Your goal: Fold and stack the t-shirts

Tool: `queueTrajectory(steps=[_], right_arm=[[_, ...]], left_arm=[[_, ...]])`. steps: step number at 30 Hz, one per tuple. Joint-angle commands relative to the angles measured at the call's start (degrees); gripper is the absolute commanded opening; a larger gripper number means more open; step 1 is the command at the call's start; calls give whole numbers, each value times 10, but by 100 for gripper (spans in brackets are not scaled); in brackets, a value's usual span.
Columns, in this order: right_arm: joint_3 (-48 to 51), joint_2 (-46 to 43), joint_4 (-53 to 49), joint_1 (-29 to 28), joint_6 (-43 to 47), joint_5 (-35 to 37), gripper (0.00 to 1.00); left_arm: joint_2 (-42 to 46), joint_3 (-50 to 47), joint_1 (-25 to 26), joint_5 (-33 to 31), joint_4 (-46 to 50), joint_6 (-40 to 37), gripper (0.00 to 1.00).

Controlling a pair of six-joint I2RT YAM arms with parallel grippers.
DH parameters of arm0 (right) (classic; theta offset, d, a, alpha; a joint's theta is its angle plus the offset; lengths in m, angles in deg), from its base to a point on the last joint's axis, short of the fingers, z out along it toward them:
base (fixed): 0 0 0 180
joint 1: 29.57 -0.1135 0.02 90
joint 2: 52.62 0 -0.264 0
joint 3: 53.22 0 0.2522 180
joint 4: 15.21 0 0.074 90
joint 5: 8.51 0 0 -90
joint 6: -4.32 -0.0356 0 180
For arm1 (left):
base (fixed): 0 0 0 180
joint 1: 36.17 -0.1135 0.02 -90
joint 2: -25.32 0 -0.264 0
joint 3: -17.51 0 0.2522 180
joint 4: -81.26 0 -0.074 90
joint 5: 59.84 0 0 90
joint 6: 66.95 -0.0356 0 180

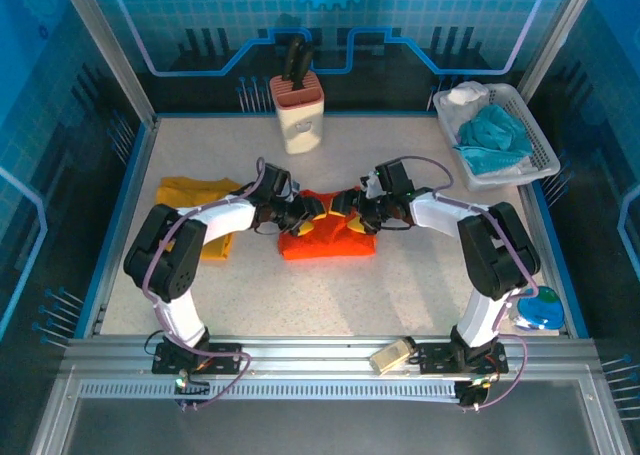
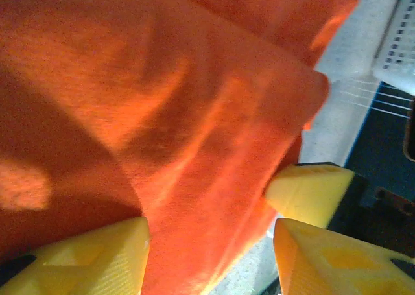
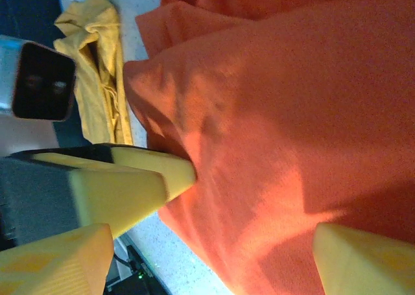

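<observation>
Straddling orange t-shirt (image 1: 330, 239) mid-table with left gripper (image 1: 308, 212) and right gripper (image 1: 347, 210), jaws spread, nothing pinched; mustard t-shirt (image 1: 192, 190) lying left.

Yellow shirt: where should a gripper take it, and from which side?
Probably pinch the yellow shirt at its far edge, from above: it lies crumpled low on the table, and the left arm crosses over its near part.
</observation>
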Motion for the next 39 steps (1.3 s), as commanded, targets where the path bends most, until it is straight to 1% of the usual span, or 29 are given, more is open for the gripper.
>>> queueTrajectory(steps=[1, 4, 5, 7, 10, 12, 14, 17, 21, 23, 28, 34, 37, 39], right_arm=[[18, 28, 38, 0, 32, 5, 81], [9, 14, 21, 13, 54, -5, 81], [2, 2, 7, 19, 68, -4, 81], [-22, -17, -40, 31, 109, 14, 80], [-72, -22, -121, 50, 175, 42, 78], [-105, -15, -162, 57, 215, 59, 75], [-136, -3, -198, 57, 260, 94, 74], [-165, 26, -215, 58, 302, 130, 71], [-185, 66, -210, 56, 338, 148, 67], [-189, 82, -200, 56, 350, 150, 65], [-195, 117, -200, 49, 384, 165, 62], [-161, 111, -163, 48, 390, 149, 60], [-150, 106, -149, 48, 386, 145, 57], [-148, 104, -146, 48, 384, 142, 52]], left_arm=[[-34, -5, -2, -16, -12, -21, 53], [-35, 0, -12, 1, 4, -32, 52], [-24, 3, -19, 9, 10, -39, 52], [8, 12, -33, 5, 34, -61, 53], [39, 52, -55, -1, 97, -132, 56], [33, 88, -68, -5, 151, -188, 57], [18, 121, -77, -1, 194, -245, 57], [2, 141, -78, -28, 212, -317, 58], [-16, 148, -78, -67, 211, -389, 59], [-24, 145, -78, -77, 202, -417, 58], [-43, 140, -78, -75, 175, -442, 58], [-43, 119, -77, -77, 143, -448, 57], [-43, 114, -76, -76, 143, -449, 54], [-40, 110, -74, -76, 142, -449, 48]])
